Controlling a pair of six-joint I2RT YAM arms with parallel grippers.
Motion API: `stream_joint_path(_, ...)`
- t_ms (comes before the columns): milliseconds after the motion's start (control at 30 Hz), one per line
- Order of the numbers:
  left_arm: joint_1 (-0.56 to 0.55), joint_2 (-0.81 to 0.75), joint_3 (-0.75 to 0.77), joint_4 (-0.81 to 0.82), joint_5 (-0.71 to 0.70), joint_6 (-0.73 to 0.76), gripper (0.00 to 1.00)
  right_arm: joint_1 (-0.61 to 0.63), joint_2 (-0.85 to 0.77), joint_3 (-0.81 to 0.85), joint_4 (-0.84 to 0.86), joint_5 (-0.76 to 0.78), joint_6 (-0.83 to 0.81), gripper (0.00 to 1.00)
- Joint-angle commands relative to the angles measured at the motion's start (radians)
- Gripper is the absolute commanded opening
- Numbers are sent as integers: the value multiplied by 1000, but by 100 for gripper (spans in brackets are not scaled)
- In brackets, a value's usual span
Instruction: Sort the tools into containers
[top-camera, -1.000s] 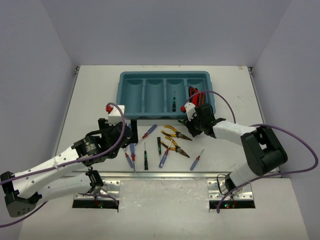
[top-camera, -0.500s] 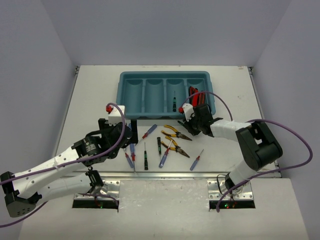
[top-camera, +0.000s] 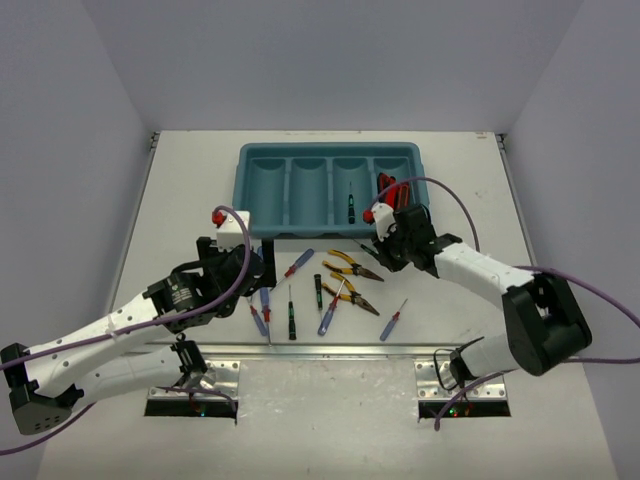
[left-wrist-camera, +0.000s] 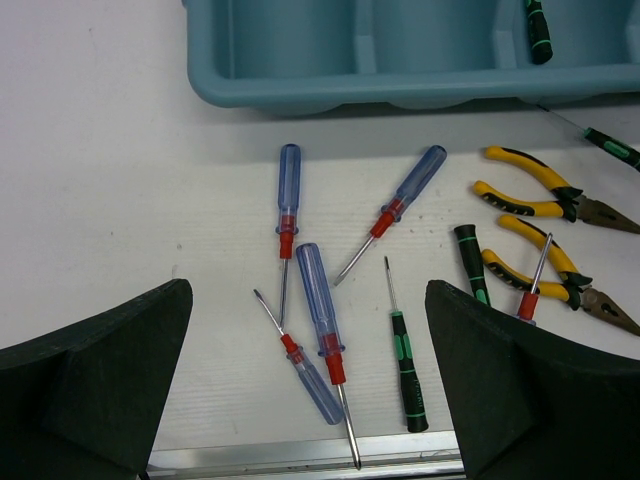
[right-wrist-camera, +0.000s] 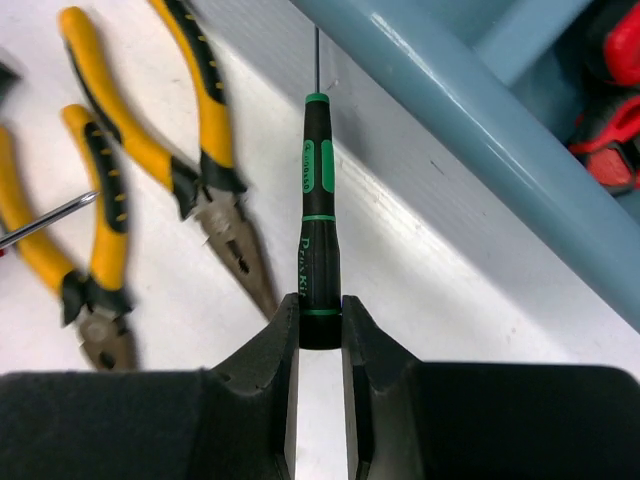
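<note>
My right gripper (right-wrist-camera: 320, 322) is shut on the butt of a black-and-green screwdriver (right-wrist-camera: 319, 215). The screwdriver is being lifted off the table just in front of the teal tray (right-wrist-camera: 480, 130). In the top view this gripper (top-camera: 385, 246) is at the tray's (top-camera: 262, 165) front right corner. My left gripper (left-wrist-camera: 308, 290) is open and empty above several blue-and-red screwdrivers (left-wrist-camera: 318, 300). In the top view it (top-camera: 262, 275) is left of the tool pile. One black-and-green screwdriver (top-camera: 349, 207) lies in the third compartment. Red-and-black utility knives (top-camera: 388, 188) lie in the rightmost one.
Two yellow-handled pliers (top-camera: 352, 266) (top-camera: 350, 293) lie mid-table, between the grippers. Two black-and-green screwdrivers (top-camera: 291, 315) (top-camera: 318, 290) and blue-and-red ones (top-camera: 298, 262) (top-camera: 394, 319) lie around them. A metal strip (left-wrist-camera: 300, 462) runs along the near table edge.
My right arm's elbow has swung in and then out toward the near right, while its gripper stayed by the tray's front right corner. The left arm has not moved.
</note>
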Motion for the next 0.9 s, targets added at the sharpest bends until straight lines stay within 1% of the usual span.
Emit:
stream_joint_path(0,10,-16,2,35,-3,14,100,8,-107,67,-195,-21,27,0)
stream_joint_path(133,10,-11,3,35,-2,15,100,9,-193,61,-292,-51,42,0)
stream_joint_path(233,10,-10,3,35,-4,14,100,9,-228,76,-333,-104,61,0)
stream_joint_path(267,10,-12,3,33,-4,14,100,9,-260,78,-339,-162,69,0)
stream_joint_path(300,10,-13,3,33,-4,14,100,9,-283,76,-335,-237,71,0)
stream_joint_path(333,10,-13,3,33,-4,14,100,8,-307,76,-330,-240,71,0)
stream_joint_path(400,10,-13,3,35,-4,15,100,7,-373,80,-300,-348,76,0)
stream_joint_path(500,10,-8,3,33,-5,12,100,9,-403,88,-252,-380,98,0)
stream_joint_path(567,10,-12,3,32,-7,11,100,7,-376,123,-238,-354,113,0)
stream_joint_path(600,10,-15,3,31,-7,11,100,6,-344,145,-231,-325,149,0)
stream_joint_path(667,10,-19,5,32,-9,11,100,2,-300,192,-202,-234,175,0)
stream_joint_path(733,10,-22,4,30,-9,10,100,-6,-201,241,-138,-113,290,0)
stream_joint_path(767,9,-22,3,31,-9,9,100,-9,-160,264,-117,-78,331,0)
stream_joint_path(833,10,-21,3,30,-10,11,100,-13,-74,362,-97,-29,401,0)
stream_joint_path(867,10,-20,3,30,-11,10,100,-12,-28,400,-96,-13,413,0)
